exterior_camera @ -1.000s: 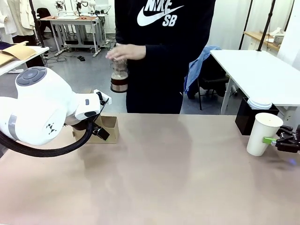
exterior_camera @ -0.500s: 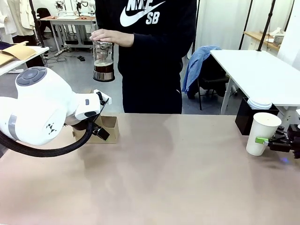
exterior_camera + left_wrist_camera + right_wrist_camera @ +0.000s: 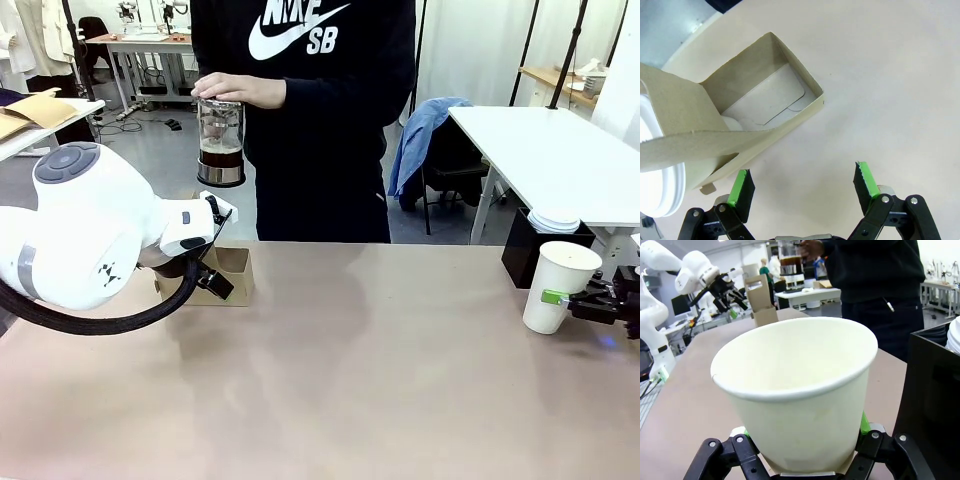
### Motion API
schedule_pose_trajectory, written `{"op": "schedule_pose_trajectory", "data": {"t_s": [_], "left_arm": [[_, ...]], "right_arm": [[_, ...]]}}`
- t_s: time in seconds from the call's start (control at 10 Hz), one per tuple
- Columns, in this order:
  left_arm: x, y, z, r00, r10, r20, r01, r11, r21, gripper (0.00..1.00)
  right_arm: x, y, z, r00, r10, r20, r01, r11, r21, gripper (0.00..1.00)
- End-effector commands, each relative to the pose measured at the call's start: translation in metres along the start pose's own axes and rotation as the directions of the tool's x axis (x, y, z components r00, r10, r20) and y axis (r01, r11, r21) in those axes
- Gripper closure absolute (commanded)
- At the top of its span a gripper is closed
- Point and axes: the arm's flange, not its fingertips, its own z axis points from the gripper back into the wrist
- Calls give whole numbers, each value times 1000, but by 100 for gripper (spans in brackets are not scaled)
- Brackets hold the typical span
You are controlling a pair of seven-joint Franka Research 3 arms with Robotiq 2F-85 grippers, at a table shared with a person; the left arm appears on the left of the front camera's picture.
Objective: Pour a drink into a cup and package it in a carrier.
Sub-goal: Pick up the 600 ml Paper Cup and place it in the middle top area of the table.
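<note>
Right gripper (image 3: 801, 437) is clamped low on the white paper cup (image 3: 560, 285), which sits upright at the right end of the table (image 3: 380, 380), just beside the black box (image 3: 522, 255). Left gripper (image 3: 805, 182) has its jaws spread wide with nothing in them, hanging just beside the cardboard carrier (image 3: 230, 272) on the left. The drink (image 3: 221, 157) is in a glass jug (image 3: 220, 125) that the person's hand (image 3: 240, 88) holds by the lid, up past the far edge.

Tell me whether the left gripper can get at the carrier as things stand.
Probably yes. The left gripper is open and sits right beside the carrier, with nothing between them; a short move should bring its jaws around a wall.
</note>
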Motion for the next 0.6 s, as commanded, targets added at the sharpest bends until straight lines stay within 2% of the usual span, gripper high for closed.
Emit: {"op": "schedule_pose_trajectory", "data": {"t_s": [0.0, 0.1, 0.3, 0.4, 0.5], "left_arm": [[0, 0, 0, 1000, 0, 0, 0, 1000, -1, 0], [0, 0, 0, 1000, 0, 0, 0, 1000, -1, 0], [0, 0, 0, 1000, 0, 0, 0, 1000, -1, 0], [0, 0, 0, 1000, 0, 0, 0, 1000, -1, 0], [0, 0, 0, 1000, 0, 0, 0, 1000, -1, 0]], "right_arm": [[0, 0, 0, 1000, 0, 0, 0, 1000, 0, 20], [20, 20, -4, 999, 13, -44, -16, 997, -73, 20], [63, 48, -36, 1000, -7, -22, 3, 983, -183, 20], [78, 55, -57, 1000, -10, 5, 11, 962, -273, 20], [90, 59, -81, 1000, -17, 20, 22, 956, -292, 20]]}}
